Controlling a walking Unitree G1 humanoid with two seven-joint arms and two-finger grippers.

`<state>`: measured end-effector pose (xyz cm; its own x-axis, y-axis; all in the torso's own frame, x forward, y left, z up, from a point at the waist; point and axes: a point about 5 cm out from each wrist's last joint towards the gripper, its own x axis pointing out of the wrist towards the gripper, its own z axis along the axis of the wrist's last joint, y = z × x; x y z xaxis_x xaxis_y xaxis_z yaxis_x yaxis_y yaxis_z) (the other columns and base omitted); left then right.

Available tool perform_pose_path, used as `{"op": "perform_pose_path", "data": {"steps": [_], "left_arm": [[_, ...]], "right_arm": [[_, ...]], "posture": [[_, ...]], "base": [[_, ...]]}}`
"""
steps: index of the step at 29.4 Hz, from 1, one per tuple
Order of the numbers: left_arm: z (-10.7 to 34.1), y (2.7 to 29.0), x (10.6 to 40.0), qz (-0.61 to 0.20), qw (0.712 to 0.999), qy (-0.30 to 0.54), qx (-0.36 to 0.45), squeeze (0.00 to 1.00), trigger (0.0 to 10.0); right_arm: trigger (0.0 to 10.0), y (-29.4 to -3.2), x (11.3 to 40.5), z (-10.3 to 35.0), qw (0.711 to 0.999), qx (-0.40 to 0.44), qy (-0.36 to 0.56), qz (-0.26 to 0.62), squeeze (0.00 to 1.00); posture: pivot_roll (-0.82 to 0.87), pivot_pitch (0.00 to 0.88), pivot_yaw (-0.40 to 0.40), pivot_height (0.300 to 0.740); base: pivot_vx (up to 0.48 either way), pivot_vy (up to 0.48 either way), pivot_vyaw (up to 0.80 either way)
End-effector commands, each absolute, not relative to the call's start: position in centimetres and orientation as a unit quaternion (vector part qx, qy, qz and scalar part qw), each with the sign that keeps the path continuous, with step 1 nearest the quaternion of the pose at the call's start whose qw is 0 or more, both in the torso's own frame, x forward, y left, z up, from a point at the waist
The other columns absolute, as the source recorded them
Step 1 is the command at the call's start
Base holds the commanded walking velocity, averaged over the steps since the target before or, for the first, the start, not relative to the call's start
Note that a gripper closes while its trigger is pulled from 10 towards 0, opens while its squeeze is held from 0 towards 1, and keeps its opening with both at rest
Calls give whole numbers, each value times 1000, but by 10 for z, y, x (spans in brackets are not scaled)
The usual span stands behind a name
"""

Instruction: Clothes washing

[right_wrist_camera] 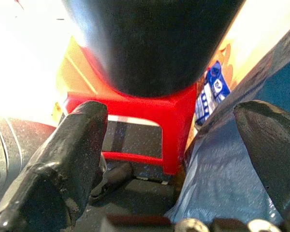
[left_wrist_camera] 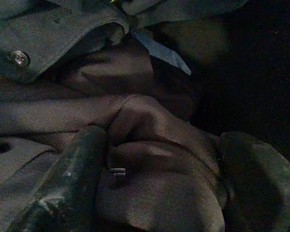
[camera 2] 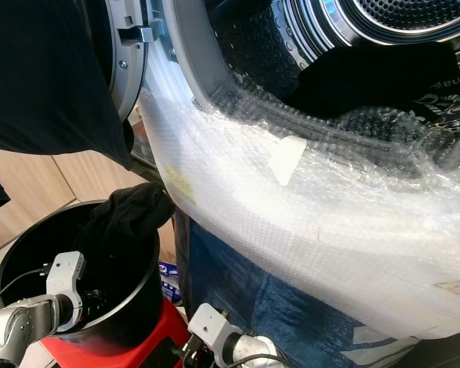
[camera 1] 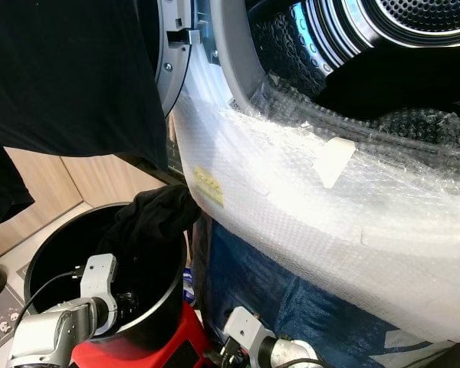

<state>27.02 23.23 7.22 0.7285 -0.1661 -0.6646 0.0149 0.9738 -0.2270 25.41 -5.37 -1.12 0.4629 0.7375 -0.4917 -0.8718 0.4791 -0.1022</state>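
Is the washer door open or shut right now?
Open. The washing machine's drum is exposed, its door swung aside to the left, with dark clothes already lying inside.

A red stool (right_wrist_camera: 150,108) stands on the floor (right_wrist_camera: 135,191), which is dark just under and in front of it. On the stool's seat sits a black round bucket (camera 1: 157,307), upright. Dark clothes (camera 1: 149,222) lie inside the bucket, heaped above its rim on the side nearest the washing machine (camera 1: 307,199). Beside the stool, blue fabric (camera 1: 268,291) hangs down in front of the machine. Pale wooden panels (camera 1: 69,184) stand behind the bucket.
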Motion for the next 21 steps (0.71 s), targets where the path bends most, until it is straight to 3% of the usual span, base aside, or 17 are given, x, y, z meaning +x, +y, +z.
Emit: {"op": "perform_pose_path", "data": {"steps": [1,21], "left_arm": [[68,236,264,-51,920,380,-84,0,0],[69,236,261,-71,918,385,-67,0,0]], "right_arm": [[10000,-52,255,-9,837,-168,188,486,0],[10000,-52,257,-5,829,-163,187,502,0]], "posture": [[147,88,-28,740],[143,111,-32,740]], "base": [[0,0,0],[0,0,0]]}}
